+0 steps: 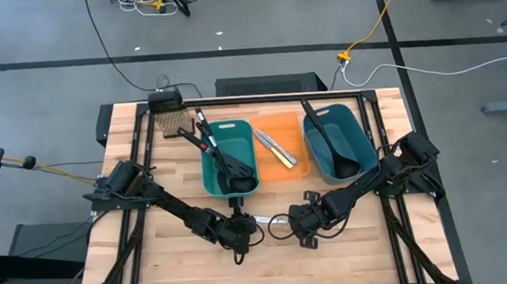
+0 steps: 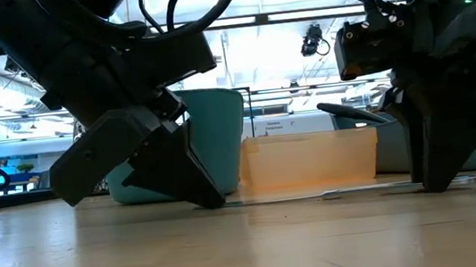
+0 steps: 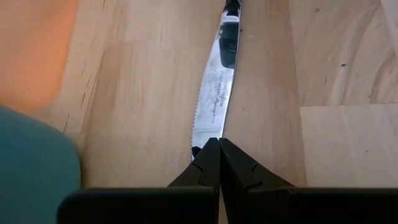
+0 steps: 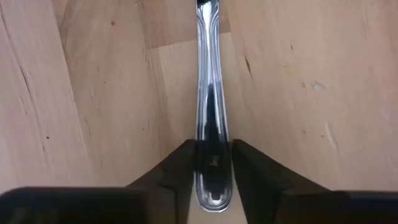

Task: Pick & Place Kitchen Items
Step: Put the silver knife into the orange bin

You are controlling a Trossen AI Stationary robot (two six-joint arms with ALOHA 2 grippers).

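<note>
A slim silver table knife [image 1: 262,219] lies flat on the wooden table near its middle, between my two grippers. My left gripper [image 1: 241,225] is shut at the knife's serrated blade tip [image 3: 208,134]. My right gripper [image 1: 293,222] stands at the knife's handle end [image 4: 211,93], with a finger on either side of it. In the low view the knife [image 2: 352,191] lies on the table from my left gripper [image 2: 212,201] to my right gripper [image 2: 433,185]. My left gripper's shut fingertips [image 3: 219,149] sit on the pointed tip of the blade [image 3: 200,144], slanting down from above and along the knife. Whether they pinch it or only press on it I cannot tell. The knife lies flat on the table. My right gripper is still open around the knife's handle near its free end [image 4: 211,168], with the two fingers [image 4: 180,168] at its two long sides. The fingers point down at a slant and lie along the handle. The knife lies on the table.
Behind the knife stand a teal bin [image 1: 212,163] with black utensils, an orange bin [image 1: 280,131] with knives, one yellow-handled, and a second teal bin [image 1: 353,130] with a black ladle. A perforated holder [image 1: 173,122] stands at the far left. Bare wood lies to both sides.
</note>
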